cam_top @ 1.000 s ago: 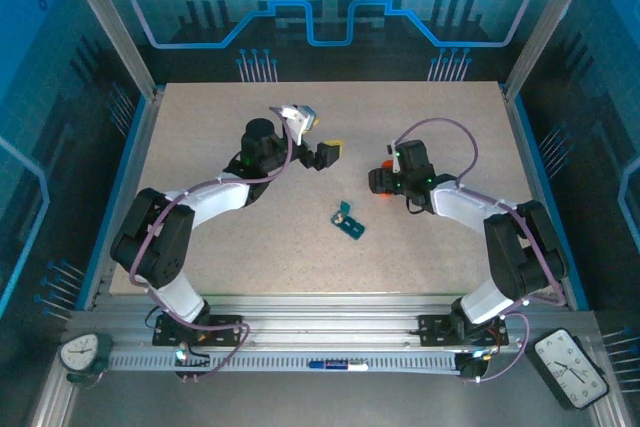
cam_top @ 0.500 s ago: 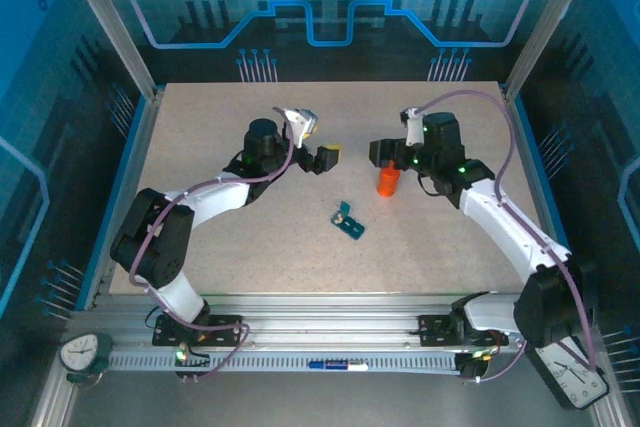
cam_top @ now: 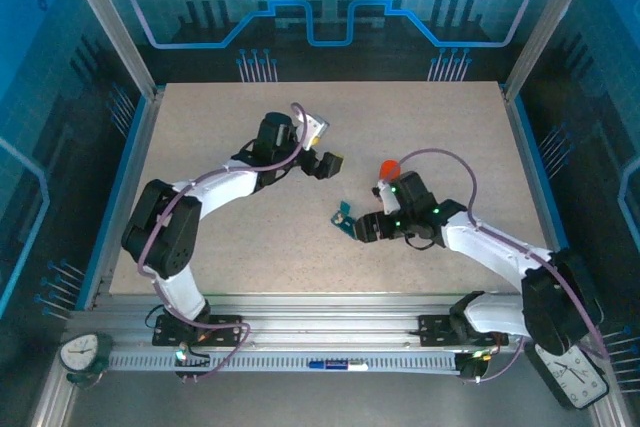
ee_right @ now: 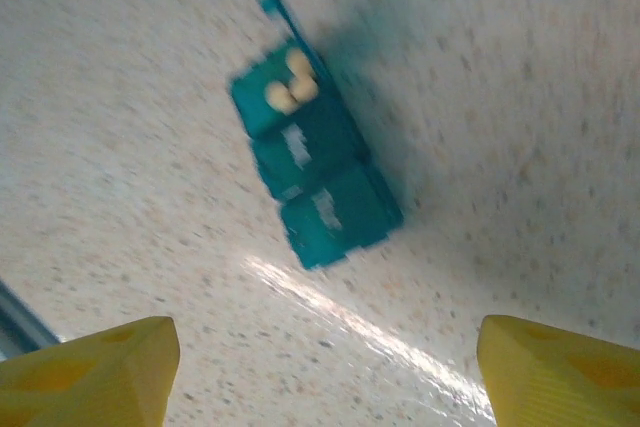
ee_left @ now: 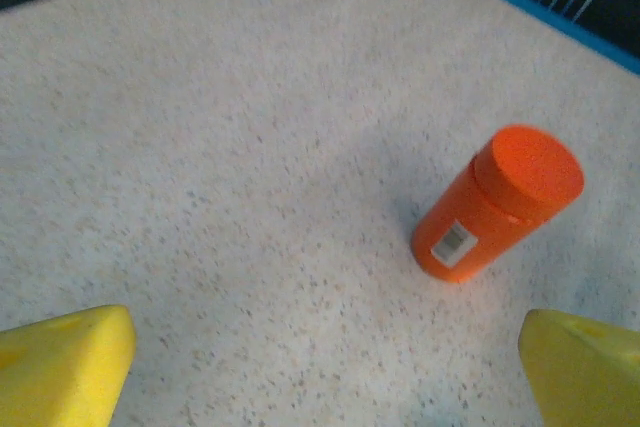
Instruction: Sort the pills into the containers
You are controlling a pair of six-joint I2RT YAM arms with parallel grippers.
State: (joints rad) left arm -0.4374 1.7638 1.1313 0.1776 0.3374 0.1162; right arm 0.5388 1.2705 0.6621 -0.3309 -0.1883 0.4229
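I have the pill box (cam_top: 346,220) lying on the table (cam_top: 220,247) around the middle, a little toward the near edge. From the right wrist, one end compartment is open with pale pills (ee_right: 291,88) inside, and the other lids look closed. My right gripper (cam_top: 362,229) hangs just beside the box on its right, fingers apart and holding nothing. The bottle (cam_top: 388,168) stands upright just beyond the right arm. My left gripper (cam_top: 326,162) sits left of the bottle, spread wide, empty, and facing it.
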